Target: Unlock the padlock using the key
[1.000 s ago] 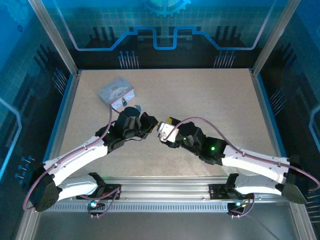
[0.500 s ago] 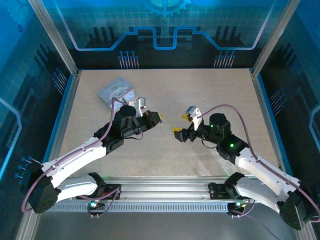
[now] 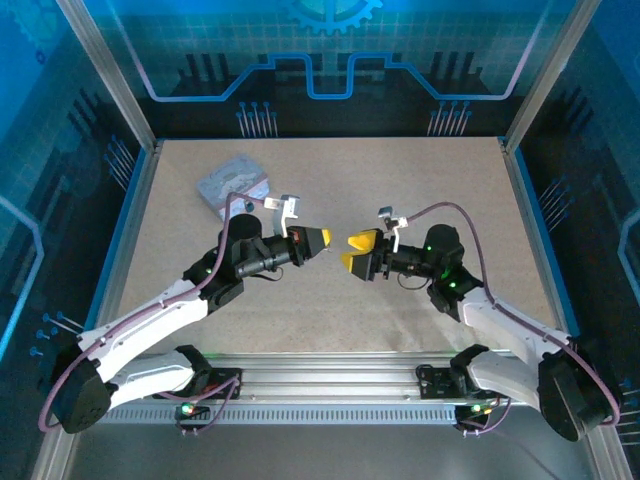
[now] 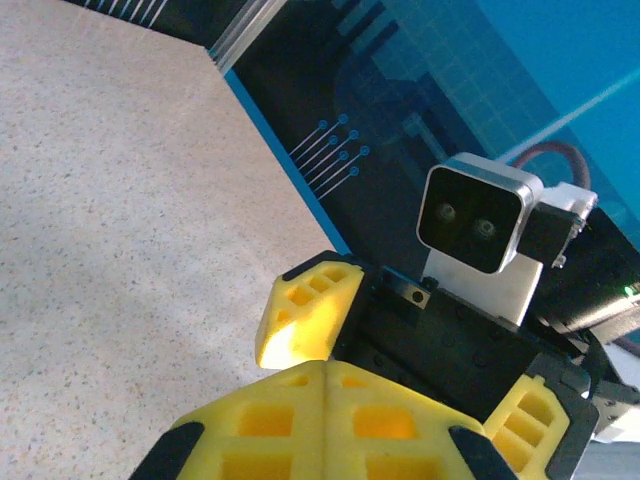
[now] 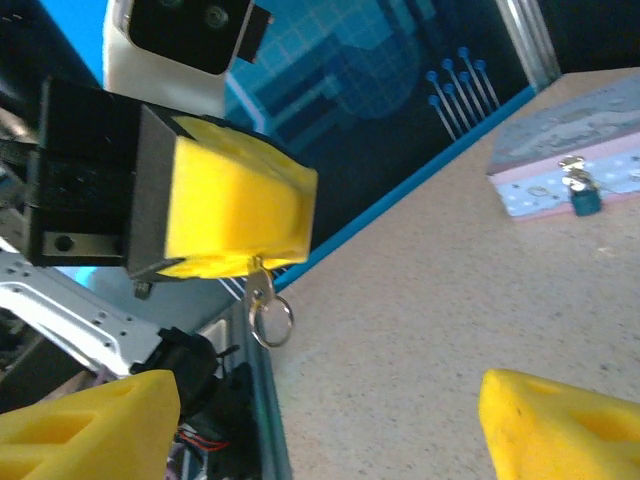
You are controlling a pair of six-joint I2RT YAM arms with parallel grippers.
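Note:
My left gripper (image 3: 322, 238) is shut, its yellow fingers (image 4: 325, 400) pressed flat together. In the right wrist view the key (image 5: 257, 283) sticks out from the tip of the left gripper (image 5: 245, 250), with a small ring (image 5: 270, 320) dangling from it. My right gripper (image 3: 353, 251) faces the left one from a short gap, open, with its fingers (image 5: 90, 430) wide apart and nothing between them. The small padlock (image 5: 580, 196) hangs on the front of the silvery-lavender tin (image 5: 575, 150), far behind at the back left of the table.
The tin (image 3: 232, 184) lies on the speckled beige table (image 3: 420, 190), just behind the left arm. Blue-edged walls and metal posts ring the table. The right wrist's camera block (image 4: 475, 215) looms close to the left gripper.
Both grippers have pulled apart from a close meeting low at the centre and lifted. The right arm swung right, then turned its opened jaws back toward the left gripper.

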